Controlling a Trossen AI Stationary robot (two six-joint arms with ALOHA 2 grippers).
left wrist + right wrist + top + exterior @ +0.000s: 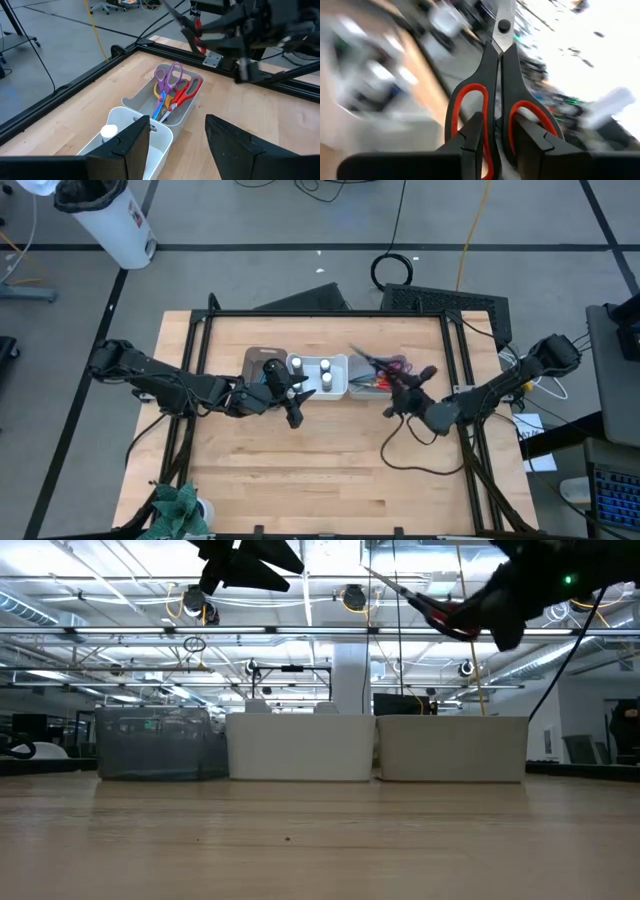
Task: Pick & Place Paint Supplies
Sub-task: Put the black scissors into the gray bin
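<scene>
My right end effector grips black-and-red scissors above the bins; my left end effector hangs open, empty.

No readable text, labels, brand names, numbers or signs appear anywhere: none on the bins, bottles, scissors, counter, robot arms or room behind

Even, bright overhead light; ceiling strip lamps glare across the low view. Soft short shadows under the arms on the table. Right wrist view: background heavily smeared, upper right blown out white; black-and-red scissors sharp. Left wrist view's near fingers soft.
</scene>
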